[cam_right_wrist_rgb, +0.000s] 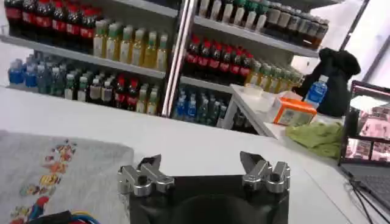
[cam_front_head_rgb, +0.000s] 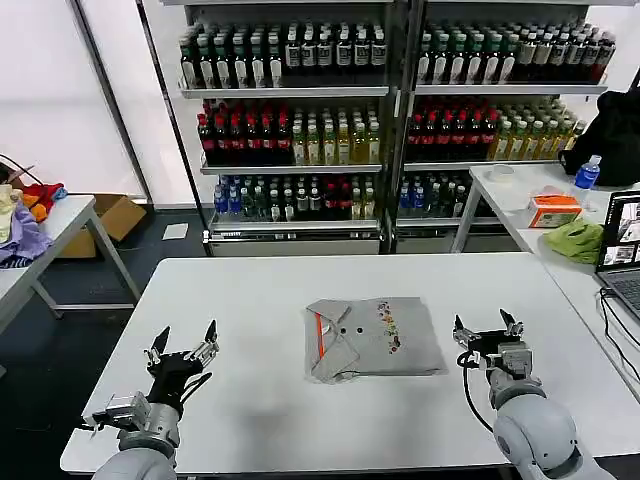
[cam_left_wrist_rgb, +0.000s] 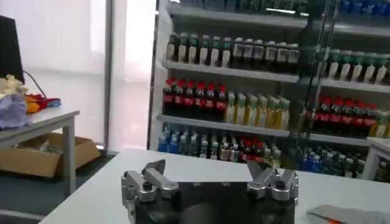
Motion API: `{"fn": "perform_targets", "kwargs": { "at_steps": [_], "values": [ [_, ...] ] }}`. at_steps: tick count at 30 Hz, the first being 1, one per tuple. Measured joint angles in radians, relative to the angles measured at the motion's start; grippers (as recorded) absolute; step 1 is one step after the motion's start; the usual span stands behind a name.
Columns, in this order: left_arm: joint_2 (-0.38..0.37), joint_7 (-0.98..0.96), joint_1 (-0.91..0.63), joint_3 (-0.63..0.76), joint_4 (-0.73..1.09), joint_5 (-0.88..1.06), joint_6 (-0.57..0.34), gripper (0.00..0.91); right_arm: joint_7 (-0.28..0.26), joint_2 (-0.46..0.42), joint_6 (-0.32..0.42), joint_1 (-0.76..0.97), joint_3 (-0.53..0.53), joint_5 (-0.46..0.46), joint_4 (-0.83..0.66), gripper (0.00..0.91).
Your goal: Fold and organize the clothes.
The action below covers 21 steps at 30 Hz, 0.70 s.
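A light grey collared shirt (cam_front_head_rgb: pixel 372 338) lies folded into a neat rectangle at the middle of the white table (cam_front_head_rgb: pixel 270 290), its orange-lined placket to the left and a small multicoloured print on top. Its printed part (cam_right_wrist_rgb: pixel 49 173) shows beside the right gripper in the right wrist view, and a corner (cam_left_wrist_rgb: pixel 350 213) in the left wrist view. My left gripper (cam_front_head_rgb: pixel 185 340) hovers open over the table's front left, well clear of the shirt. My right gripper (cam_front_head_rgb: pixel 487 325) stands open just right of the shirt, empty. Both also appear open from the wrists: the left gripper (cam_left_wrist_rgb: pixel 210 170) and the right gripper (cam_right_wrist_rgb: pixel 201 161).
Shelves of drink bottles (cam_front_head_rgb: pixel 390 110) stand behind the table. A side table (cam_front_head_rgb: pixel 560 215) at the right holds a lime-green cloth (cam_front_head_rgb: pixel 576 240), an orange box (cam_front_head_rgb: pixel 553 210), a water bottle (cam_front_head_rgb: pixel 587 172) and a laptop (cam_front_head_rgb: pixel 622 250). Another table (cam_front_head_rgb: pixel 35 240) at the left carries coloured fabrics.
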Motion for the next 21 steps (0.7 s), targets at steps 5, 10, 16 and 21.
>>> {"fn": "perform_targets", "kwargs": {
  "at_steps": [5,10,16,21],
  "values": [
    [0.004,0.005,0.000,-0.008,0.003,-0.005,0.012,0.907,-0.020,-0.013,0.000,-0.011,-0.005,-0.023,0.000,0.907],
    [0.019,0.018,0.007,-0.022,-0.004,-0.014,0.026,0.907,-0.044,-0.024,0.000,-0.023,0.005,-0.032,-0.001,0.907],
    [0.038,0.023,-0.005,-0.022,0.007,-0.030,0.030,0.907,-0.065,-0.017,0.000,-0.027,0.026,-0.041,-0.003,0.907],
    [0.043,0.032,-0.018,-0.021,0.021,-0.031,0.025,0.907,-0.082,-0.011,0.001,-0.040,0.036,-0.053,0.004,0.907]
  ]
}}
